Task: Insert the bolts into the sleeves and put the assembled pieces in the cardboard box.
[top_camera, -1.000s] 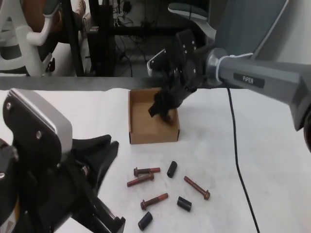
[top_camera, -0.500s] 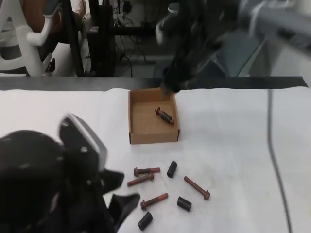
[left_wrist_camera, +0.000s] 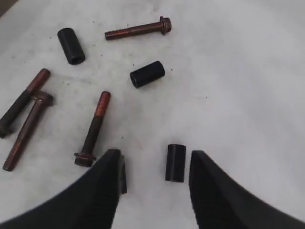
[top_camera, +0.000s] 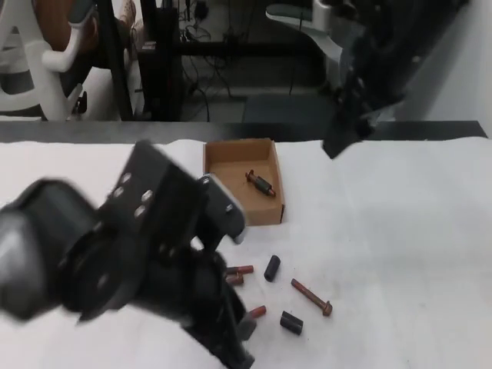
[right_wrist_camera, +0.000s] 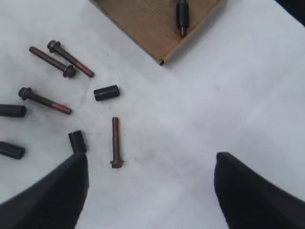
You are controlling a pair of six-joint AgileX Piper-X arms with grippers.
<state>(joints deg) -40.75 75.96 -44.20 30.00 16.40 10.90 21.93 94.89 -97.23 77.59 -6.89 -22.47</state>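
The cardboard box (top_camera: 243, 213) stands at the bench's far middle, with one bolt-in-sleeve piece (top_camera: 260, 183) lying inside; the right wrist view shows this box (right_wrist_camera: 143, 16) and the piece (right_wrist_camera: 181, 14) too. Loose rusty bolts (left_wrist_camera: 93, 129) and black sleeves (left_wrist_camera: 147, 74) lie nearer. My left gripper (left_wrist_camera: 155, 157) hangs open low over them, one sleeve (left_wrist_camera: 175, 162) lying between its fingers. High above the bench, right of the box, my right gripper (right_wrist_camera: 151, 157) is open and holds nothing; under it lies bare cloth.
In the high view the left arm (top_camera: 138, 254) covers the near left of the bench and hides part of the loose bolts. A bolt (top_camera: 311, 297) and two sleeves (top_camera: 272, 267) lie beside it. White cloth (top_camera: 415, 254) stretches bare to the right.
The right gripper let go of the assembled piece in the box, then rose and swung away to the right. The left arm moved forward and right over the loose parts.
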